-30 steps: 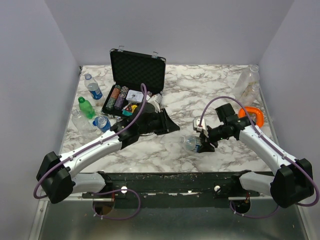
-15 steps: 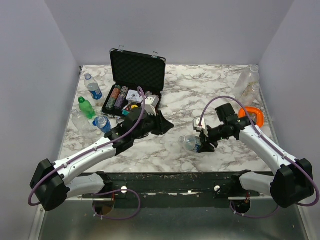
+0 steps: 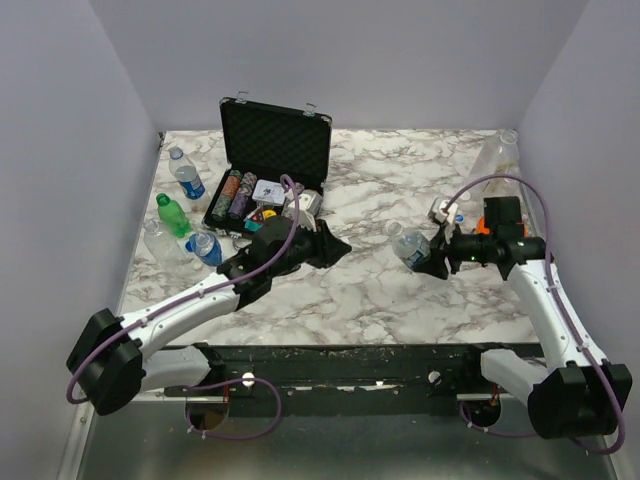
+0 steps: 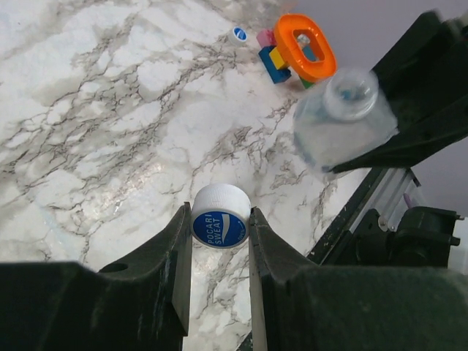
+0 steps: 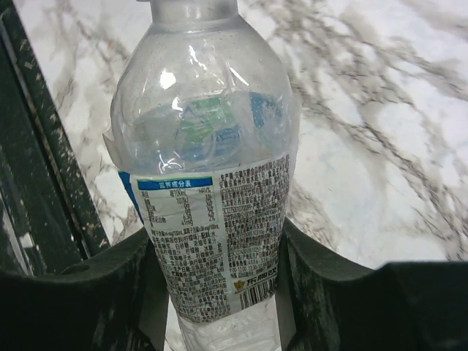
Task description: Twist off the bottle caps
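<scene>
Left hand (image 4: 219, 219): closed narrow on the white cap (image 4: 220, 225), one finger on each side of its rim; it hangs above the middle of the worktop (image 3: 370, 290).
White cap: off its bottle, with a blue top printed POCARI SWEAT that faces the left wrist camera.
Right hand (image 5: 217, 245): clamped round the label part of the clear bottle (image 5: 212, 168), a finger on either side.
Clear bottle: raised off the worktop right of centre and tilted, its open mouth turned toward the left hand.
Cap and bottle: near each other, not touching.
Worktop: white marble pattern with grey veins.
Left edge: a green bottle (image 3: 172, 214) and a blue-label bottle (image 3: 186, 176) farther back; a second blue-label bottle (image 3: 204, 247) just beside the left arm.
Far left: black chip case (image 3: 272, 150), lid up, with rows of poker chips (image 3: 238, 195) inside.
Right side: orange ring (image 4: 307, 45) touching coloured blocks (image 4: 272, 58); a loose cap (image 4: 239, 33) lies on the worktop just beside them.
Far right corner: clear bottles (image 3: 495, 155) against the wall; whether they are capped, I cannot tell.
</scene>
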You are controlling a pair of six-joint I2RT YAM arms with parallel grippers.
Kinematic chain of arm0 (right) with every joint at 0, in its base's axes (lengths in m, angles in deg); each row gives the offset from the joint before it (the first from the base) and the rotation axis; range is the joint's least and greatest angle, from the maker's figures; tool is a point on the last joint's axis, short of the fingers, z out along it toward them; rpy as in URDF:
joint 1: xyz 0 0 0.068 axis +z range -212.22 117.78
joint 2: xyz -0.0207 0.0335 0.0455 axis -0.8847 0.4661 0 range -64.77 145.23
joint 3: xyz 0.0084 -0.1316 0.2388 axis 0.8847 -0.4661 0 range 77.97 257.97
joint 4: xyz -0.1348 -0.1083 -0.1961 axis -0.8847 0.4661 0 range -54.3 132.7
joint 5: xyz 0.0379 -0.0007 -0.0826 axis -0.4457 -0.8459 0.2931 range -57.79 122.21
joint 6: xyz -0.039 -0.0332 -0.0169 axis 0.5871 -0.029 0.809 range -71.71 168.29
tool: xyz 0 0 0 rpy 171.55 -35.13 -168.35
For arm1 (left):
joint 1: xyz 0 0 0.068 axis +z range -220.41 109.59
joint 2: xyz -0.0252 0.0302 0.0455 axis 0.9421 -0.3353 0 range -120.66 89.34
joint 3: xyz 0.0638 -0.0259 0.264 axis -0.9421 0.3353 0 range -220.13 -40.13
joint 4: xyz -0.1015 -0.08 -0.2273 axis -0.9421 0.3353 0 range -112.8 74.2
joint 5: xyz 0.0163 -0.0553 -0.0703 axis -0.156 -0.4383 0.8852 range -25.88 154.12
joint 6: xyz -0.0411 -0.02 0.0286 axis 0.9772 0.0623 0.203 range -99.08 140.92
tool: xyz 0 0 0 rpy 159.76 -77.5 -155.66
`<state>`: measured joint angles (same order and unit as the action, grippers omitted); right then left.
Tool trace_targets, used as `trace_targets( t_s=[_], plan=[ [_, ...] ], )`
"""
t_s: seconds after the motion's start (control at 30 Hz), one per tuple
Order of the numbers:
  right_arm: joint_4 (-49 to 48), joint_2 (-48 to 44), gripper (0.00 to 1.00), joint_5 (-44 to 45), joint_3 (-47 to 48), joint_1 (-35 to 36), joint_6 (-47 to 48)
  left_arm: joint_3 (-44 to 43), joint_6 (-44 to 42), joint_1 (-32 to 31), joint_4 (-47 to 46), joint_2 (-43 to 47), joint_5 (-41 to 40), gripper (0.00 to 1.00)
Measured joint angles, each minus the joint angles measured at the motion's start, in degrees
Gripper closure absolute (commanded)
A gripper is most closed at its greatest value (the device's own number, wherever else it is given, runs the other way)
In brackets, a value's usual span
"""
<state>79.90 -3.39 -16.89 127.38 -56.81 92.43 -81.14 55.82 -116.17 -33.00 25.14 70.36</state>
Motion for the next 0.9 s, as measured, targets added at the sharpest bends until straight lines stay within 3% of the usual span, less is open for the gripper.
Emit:
trace_targets(
  t_s=[0.37,0.63,0.9],
  plan=[
    [-11.2,-10.5,0.71,-4.7,-1.3,-14.0,-16.8,-12.3,0.7,0.0,0.0,-18.7,4.6,1.00],
    [-17.2,-14.2,0.71,-4.9,-4.2,-19.1,-24.7,-32.7,2.1,-0.1,4.0,-38.3,8.5,0.99],
    [-19.5,-15.0,0.71,-5.8,-5.0,-24.9,-28.2,-51.5,5.0,-1.6,8.2,-57.6,11.7,0.90]
  ],
)
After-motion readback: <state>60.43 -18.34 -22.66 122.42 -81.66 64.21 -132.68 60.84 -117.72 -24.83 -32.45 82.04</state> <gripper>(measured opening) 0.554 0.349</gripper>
